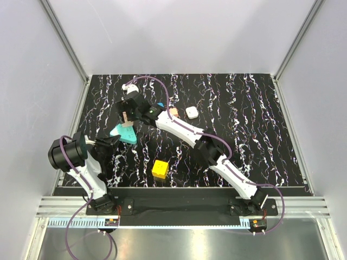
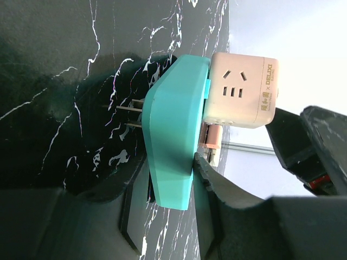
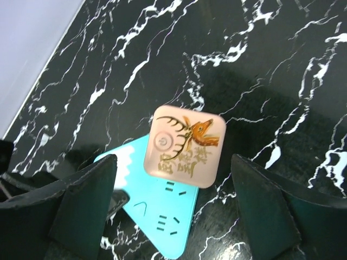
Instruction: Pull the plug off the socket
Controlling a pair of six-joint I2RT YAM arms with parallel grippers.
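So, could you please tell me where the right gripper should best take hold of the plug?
Grip the plug by two opposite flat side walls, coming down from above: its printed top faces the right wrist camera, and the open fingers of the right gripper straddle it. The left gripper clamps the socket by its edge, so pulling away looks workable.

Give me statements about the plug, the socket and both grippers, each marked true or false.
1. The plug sits attached to the socket. True.
2. The right gripper is shut on the plug. False: it is open, with a finger on either side and gaps between.
3. The left gripper clamps the socket. True.
4. The yellow cube rests on the socket. False: it lies apart on the table, nearer the arm bases.
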